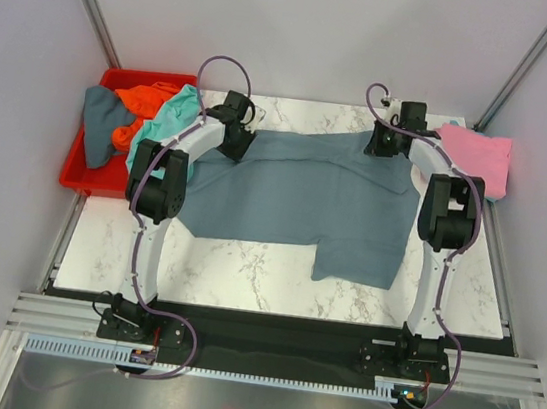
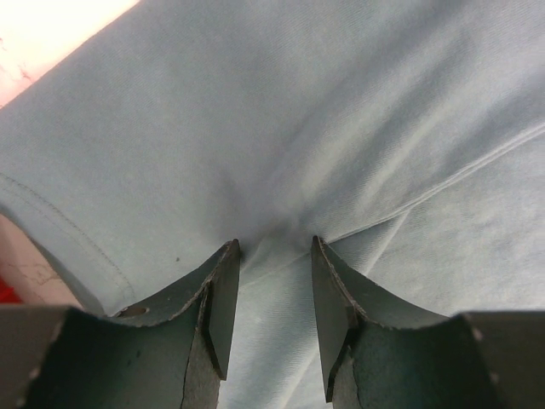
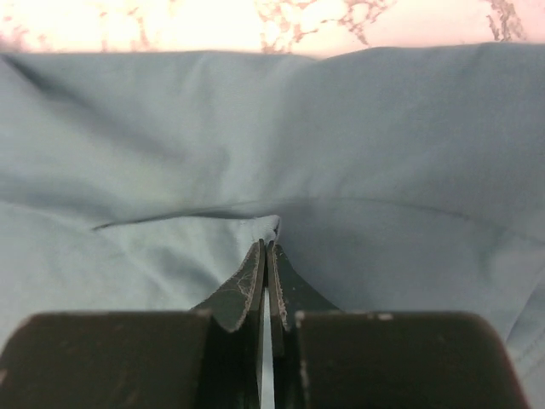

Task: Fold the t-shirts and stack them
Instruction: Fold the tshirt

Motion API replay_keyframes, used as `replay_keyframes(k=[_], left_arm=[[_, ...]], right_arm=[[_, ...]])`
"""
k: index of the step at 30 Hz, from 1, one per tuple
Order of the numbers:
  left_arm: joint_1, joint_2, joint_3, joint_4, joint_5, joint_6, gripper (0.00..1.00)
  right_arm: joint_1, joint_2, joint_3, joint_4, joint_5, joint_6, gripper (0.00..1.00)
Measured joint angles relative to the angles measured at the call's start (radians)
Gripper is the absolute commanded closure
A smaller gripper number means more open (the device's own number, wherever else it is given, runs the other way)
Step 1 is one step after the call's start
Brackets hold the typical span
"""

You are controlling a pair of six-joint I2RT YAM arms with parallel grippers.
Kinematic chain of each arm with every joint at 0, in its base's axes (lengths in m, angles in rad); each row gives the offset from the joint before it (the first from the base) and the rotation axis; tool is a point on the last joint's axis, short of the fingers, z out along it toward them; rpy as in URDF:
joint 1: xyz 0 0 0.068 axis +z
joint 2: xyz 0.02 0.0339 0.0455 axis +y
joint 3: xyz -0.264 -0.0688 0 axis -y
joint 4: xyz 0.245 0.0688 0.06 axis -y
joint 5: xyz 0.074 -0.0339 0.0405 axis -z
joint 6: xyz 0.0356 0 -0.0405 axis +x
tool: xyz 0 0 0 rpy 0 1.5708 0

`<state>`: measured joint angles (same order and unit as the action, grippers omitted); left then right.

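Observation:
A large slate blue-grey t-shirt (image 1: 295,192) lies spread across the marble table (image 1: 244,276). My left gripper (image 1: 239,145) is at its far left corner. In the left wrist view the gripper (image 2: 274,243) is open, tips down on the cloth (image 2: 298,111), with a low ridge of fabric between the fingers. My right gripper (image 1: 377,146) is at the shirt's far right edge. In the right wrist view the gripper (image 3: 267,243) is shut on a small pinch of the blue-grey cloth (image 3: 383,170). A pink t-shirt (image 1: 477,156) lies at the far right.
A red bin (image 1: 86,175) at the far left holds an orange shirt (image 1: 146,102), a dark grey-blue cloth (image 1: 97,126) and a teal shirt (image 1: 169,120) draped over its rim. Bare marble shows along the near edge. Walls close in on both sides.

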<state>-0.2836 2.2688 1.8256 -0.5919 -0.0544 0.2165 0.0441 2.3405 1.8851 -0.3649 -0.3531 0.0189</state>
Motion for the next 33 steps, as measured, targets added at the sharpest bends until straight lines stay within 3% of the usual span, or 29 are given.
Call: replay_keyframes(k=[9,12,15,18,24,33], left_arm=[[0.003,-0.007,0.002,0.000,0.025,-0.019,0.54],[0.009,-0.014,0.002,0.000,0.041,-0.022,0.54],[0.017,-0.026,0.000,-0.001,0.055,-0.025,0.54],[0.028,-0.044,-0.003,-0.002,0.060,-0.029,0.54],[0.039,-0.086,-0.022,-0.003,0.060,-0.030,0.54],[0.040,-0.075,-0.025,-0.005,0.044,-0.030,0.51]], right_arm=[[0.066,-0.186,-0.168,0.000,0.003,-0.011,0.93],[0.109,-0.266,-0.302,0.001,0.004,0.004,0.87],[0.166,-0.351,-0.449,-0.003,0.006,0.021,0.62],[0.214,-0.414,-0.525,-0.033,0.007,0.030,0.59],[0.163,-0.408,-0.408,-0.050,0.016,0.033,0.59],[0.017,-0.211,-0.146,0.006,0.060,0.034,0.58]])
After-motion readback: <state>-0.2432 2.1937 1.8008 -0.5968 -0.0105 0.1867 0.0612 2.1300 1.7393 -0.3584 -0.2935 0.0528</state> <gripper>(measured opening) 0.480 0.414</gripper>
